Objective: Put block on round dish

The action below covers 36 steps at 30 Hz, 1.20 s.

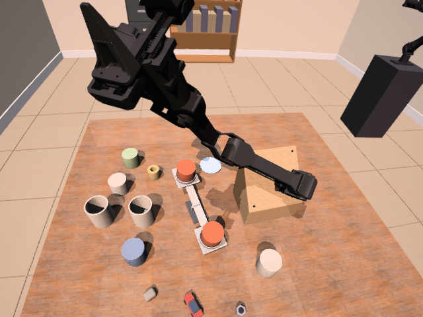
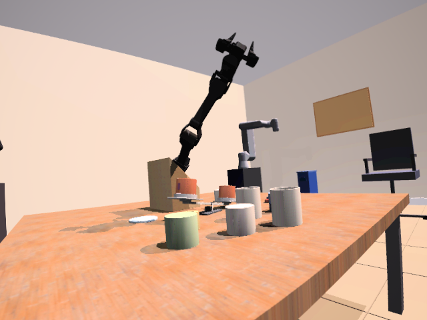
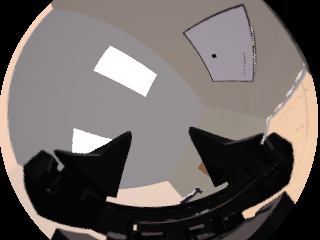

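Observation:
The balance stands mid-table with an orange-red cup on each end plate. One cup is at the end near the dish; the other cup is at the opposite end. In the exterior view the beam tilts, with the dish-side end higher and the opposite end lower. Both cups stand upright; no block shows. The round pale dish lies on the table beside the dish-side cup, with nothing on it. My gripper is open and empty, high above the table, pointing up.
A wooden block base carries the arm. Beside the balance stand a green cylinder, a small tan ring, two hollow beige cups and a blue cylinder. A red toy car lies at the front.

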Available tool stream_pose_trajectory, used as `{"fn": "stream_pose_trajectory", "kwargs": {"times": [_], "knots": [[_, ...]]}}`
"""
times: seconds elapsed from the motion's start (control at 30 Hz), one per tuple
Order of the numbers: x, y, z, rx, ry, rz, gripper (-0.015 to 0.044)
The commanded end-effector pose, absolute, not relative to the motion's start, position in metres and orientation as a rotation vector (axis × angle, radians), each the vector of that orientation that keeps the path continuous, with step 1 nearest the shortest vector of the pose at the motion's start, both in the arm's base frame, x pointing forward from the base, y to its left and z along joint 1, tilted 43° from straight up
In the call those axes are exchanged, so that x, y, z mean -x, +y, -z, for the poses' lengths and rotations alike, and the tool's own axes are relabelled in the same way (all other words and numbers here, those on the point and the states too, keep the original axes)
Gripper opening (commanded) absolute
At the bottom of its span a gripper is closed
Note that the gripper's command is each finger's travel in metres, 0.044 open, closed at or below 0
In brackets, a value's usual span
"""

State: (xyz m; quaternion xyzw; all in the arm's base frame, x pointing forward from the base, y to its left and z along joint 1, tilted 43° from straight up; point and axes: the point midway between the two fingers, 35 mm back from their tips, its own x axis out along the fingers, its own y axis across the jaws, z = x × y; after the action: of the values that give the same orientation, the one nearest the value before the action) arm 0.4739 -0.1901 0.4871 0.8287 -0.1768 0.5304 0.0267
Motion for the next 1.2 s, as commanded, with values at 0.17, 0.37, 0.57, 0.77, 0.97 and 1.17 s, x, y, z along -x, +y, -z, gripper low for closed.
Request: {"fn": "stream_pose_trajectory", "kwargs": {"times": [0.17,0.37,0.57,0.77,0.97,1.17], "knots": [[-0.45,-0.189,-0.507,-2.47,-0.513,-1.699,0.044],[-0.404,-0.201,-0.538,-2.322,-0.547,-1.777,0.044],[-0.331,-0.218,-0.576,-2.093,-0.648,-1.857,0.044],[-0.262,-0.227,-0.602,-1.857,-0.765,-1.891,0.044],[-0.194,-0.221,-0.623,-1.619,-0.854,-1.906,0.044],[-0.133,-0.198,-0.64,-1.397,-0.878,-1.882,0.044]]}}
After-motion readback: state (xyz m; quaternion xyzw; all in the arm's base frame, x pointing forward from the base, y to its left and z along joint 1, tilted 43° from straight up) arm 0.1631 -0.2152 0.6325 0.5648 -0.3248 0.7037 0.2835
